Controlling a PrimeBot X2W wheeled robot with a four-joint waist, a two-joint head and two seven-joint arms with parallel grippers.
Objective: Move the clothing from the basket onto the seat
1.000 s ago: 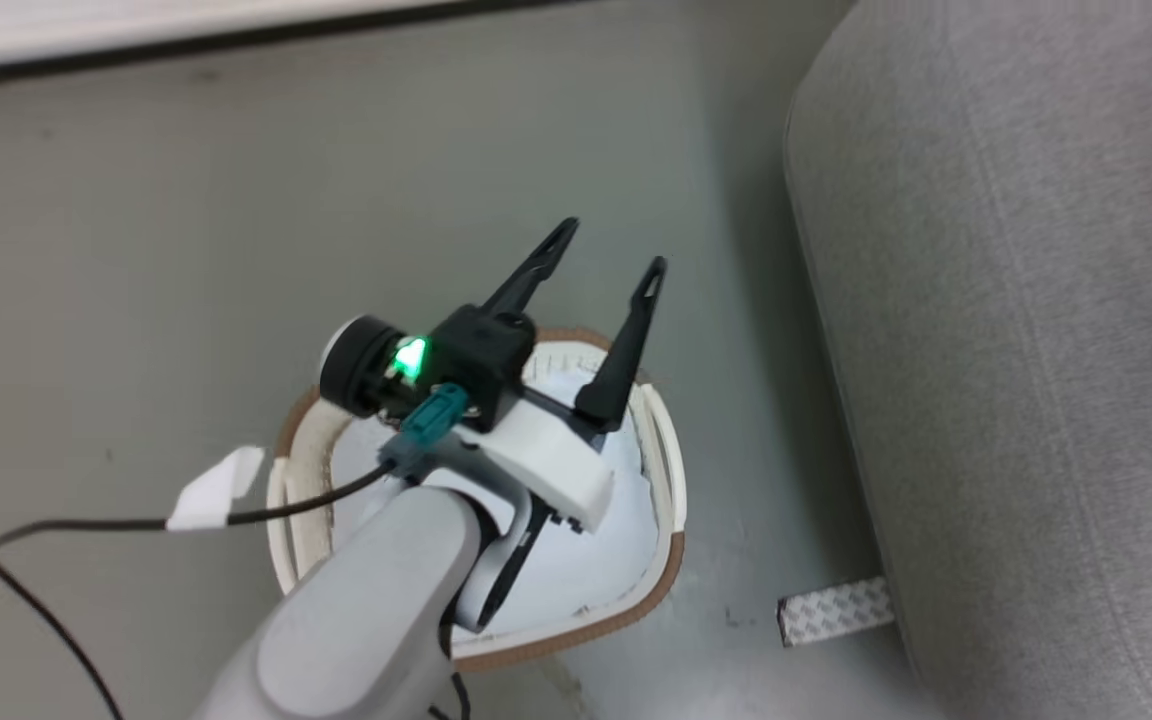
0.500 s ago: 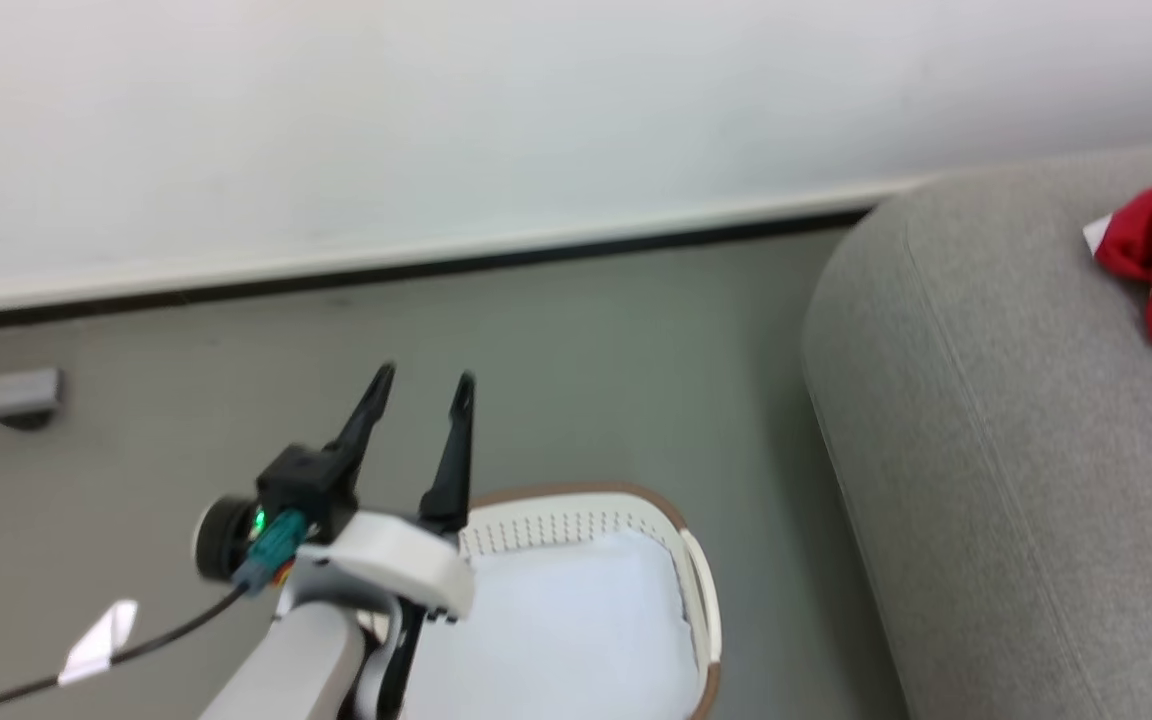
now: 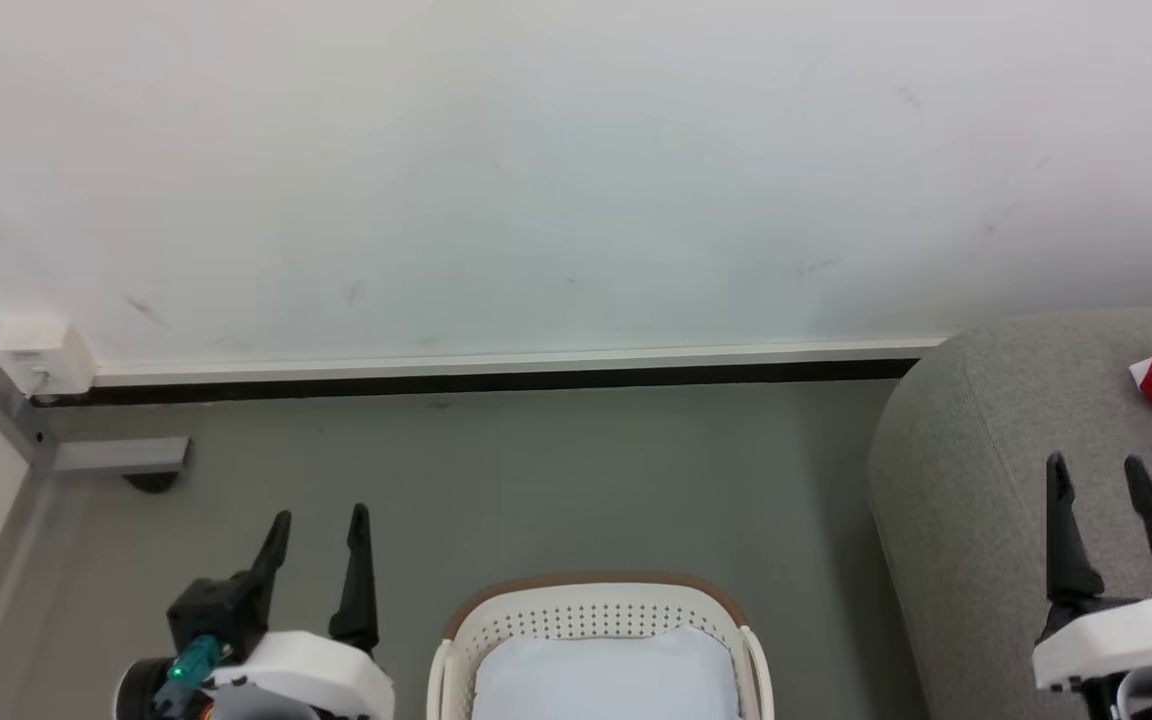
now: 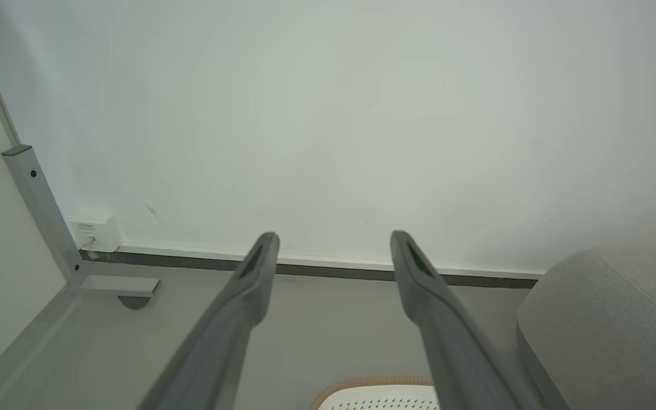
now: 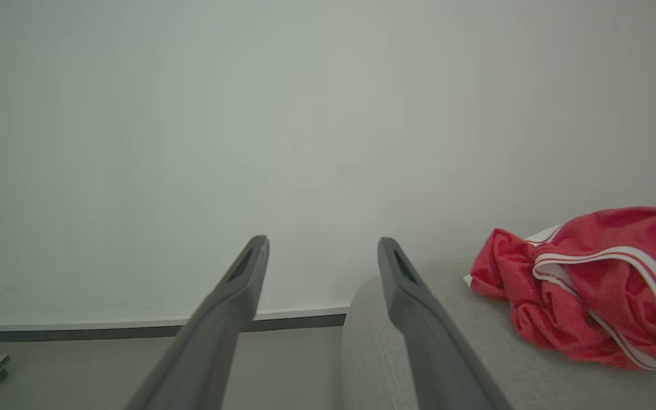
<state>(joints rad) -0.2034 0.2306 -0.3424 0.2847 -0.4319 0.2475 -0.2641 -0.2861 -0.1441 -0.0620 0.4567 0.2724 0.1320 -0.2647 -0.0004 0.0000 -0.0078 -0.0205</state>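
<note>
Red clothing [image 5: 590, 296] lies on the seat [image 3: 966, 480]. The visible part of the basket [image 3: 586, 620] holds pale lining [image 3: 606, 670] alone. Left gripper [image 3: 320, 514] and right gripper [image 3: 1093, 464] are spread, empty. Task judged complete.

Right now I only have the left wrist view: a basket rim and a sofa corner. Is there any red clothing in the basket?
Observer: None that the head view shows. The visible part of the basket holds just pale lining; its near end is cut off.
Operator: Where's the clothing?
Observer: Red clothing lies crumpled on the seat.
Operator: And the right gripper?
Observer: The right gripper is open and empty.
</note>
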